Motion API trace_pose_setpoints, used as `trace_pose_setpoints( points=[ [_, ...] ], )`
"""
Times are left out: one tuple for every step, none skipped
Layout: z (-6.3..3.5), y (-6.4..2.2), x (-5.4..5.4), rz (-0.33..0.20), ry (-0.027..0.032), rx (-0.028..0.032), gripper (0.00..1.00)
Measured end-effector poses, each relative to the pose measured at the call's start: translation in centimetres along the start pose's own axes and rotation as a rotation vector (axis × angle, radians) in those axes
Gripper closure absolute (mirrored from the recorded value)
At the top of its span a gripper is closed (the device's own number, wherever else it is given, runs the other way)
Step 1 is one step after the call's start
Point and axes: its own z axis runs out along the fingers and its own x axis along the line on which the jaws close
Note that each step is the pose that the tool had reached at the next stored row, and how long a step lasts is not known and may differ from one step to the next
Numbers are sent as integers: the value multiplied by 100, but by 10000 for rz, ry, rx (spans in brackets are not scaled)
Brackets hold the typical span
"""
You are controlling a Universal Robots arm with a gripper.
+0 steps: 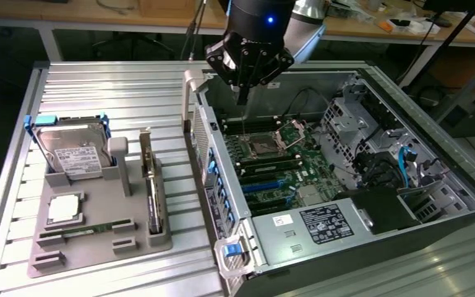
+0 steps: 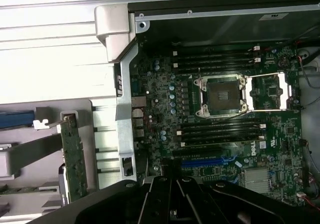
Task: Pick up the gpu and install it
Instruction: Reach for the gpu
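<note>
The black claw (image 1: 241,98) hangs closed, empty, over the grey metal computer case (image 1: 320,69); the flat dark-green gpu card (image 1: 149,179) stands beside.

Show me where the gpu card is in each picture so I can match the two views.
Exterior view: the gpu stands on edge in the grey holder, to the exterior view's left of the open computer case.
Wrist view: the gpu stands on edge just outside the case's metal wall.
Shared landmark: the square processor socket inside the case.
</note>
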Motion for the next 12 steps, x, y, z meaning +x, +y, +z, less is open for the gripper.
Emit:
trace_pose_setpoints(
  points=[
    [0,-1,13,0,-1,-1,89],
    [0,-1,20,0,0,0,89],
    [-1,-2,27,0,0,0,89],
    [-1,-2,34,0,0,0,89],
    [-1,-3,40,0,0,0,89],
    [-1,-3,45,0,0,0,89],
    [-1,-4,51,0,0,0,89],
    [-1,-4,56,0,0,-1,89],
    [-1,-5,64,0,-1,-1,89],
    [-2,-5,70,0,0,0,89],
    [-2,-5,76,0,0,0,89],
    [-3,-7,90,-1,0,0,89]
  ],
)
